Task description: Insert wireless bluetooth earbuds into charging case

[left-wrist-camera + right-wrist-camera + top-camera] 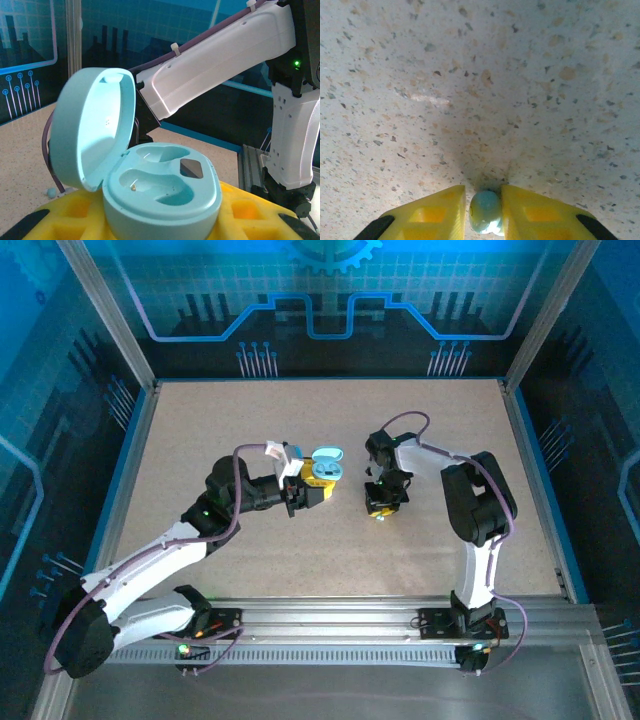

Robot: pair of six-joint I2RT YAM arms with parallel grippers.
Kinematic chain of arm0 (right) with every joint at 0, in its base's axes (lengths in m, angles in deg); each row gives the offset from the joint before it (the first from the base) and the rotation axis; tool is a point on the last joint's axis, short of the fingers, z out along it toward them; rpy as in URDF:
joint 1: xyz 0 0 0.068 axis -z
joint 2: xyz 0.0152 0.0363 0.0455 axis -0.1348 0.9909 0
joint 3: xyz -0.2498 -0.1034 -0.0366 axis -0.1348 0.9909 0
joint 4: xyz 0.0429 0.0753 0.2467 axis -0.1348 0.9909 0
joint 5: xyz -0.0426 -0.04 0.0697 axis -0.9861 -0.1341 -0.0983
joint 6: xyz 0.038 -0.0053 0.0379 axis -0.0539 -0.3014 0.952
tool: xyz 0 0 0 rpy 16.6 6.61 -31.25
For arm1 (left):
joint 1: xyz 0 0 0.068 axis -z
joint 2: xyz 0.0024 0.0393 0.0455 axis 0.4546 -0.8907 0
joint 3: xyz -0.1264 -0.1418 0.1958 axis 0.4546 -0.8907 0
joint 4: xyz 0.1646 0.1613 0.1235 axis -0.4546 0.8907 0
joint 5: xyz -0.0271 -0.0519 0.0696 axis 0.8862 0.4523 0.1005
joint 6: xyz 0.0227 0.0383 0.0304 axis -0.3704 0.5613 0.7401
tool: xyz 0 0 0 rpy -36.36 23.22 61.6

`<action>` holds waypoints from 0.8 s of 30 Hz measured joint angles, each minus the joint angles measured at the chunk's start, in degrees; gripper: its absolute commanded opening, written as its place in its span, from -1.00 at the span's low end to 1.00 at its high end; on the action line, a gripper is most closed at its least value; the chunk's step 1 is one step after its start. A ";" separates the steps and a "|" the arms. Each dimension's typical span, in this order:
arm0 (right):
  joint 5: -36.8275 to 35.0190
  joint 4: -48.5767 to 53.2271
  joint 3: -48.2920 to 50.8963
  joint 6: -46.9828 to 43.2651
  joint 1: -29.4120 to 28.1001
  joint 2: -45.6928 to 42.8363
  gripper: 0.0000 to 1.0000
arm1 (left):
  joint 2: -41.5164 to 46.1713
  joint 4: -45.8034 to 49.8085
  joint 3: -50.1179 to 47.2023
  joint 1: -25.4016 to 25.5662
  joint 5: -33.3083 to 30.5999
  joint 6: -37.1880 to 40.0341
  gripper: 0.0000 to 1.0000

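Right tool (485,222) is closing around small pale-blue pebble-like earbud (484,210) at centre of speckled surface (470,75); left tool (160,217) grips open pale-blue plastic charging case (160,187). Lift straight, hold pinch firm, align over empty well.

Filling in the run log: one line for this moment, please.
left gripper: holds open, empty charging case | right gripper: closing around pale blue earbud on table
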 measured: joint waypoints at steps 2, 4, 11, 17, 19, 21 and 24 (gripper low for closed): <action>-0.02 0.24 -0.13 -0.22 0.00 0.02 -0.60 | 0.00 0.00 0.00 0.00 0.00 0.00 -0.25; -0.04 0.79 -0.15 -0.31 -0.11 0.07 -0.61 | 0.00 0.00 0.00 0.00 0.00 0.00 -0.26; -0.02 1.49 -0.15 -0.37 -0.57 -0.20 -0.65 | 0.00 0.00 0.00 0.00 -0.02 0.02 -0.25; 6.25 -1.14 1.07 -0.11 0.70 -8.15 -0.65 | 0.00 0.02 -0.09 0.00 -0.68 0.04 -0.25; 11.28 -3.45 1.90 0.63 2.16 -12.98 -0.64 | 0.00 0.09 -0.13 0.00 -1.22 0.11 -0.25; 18.14 -6.75 2.54 1.64 4.17 -18.05 -0.63 | 0.00 0.17 -0.22 0.00 -1.75 0.26 -0.26; 28.57 -11.58 2.62 3.54 6.69 -23.02 -0.64 | -0.33 0.17 -0.28 0.00 -2.62 1.16 -0.26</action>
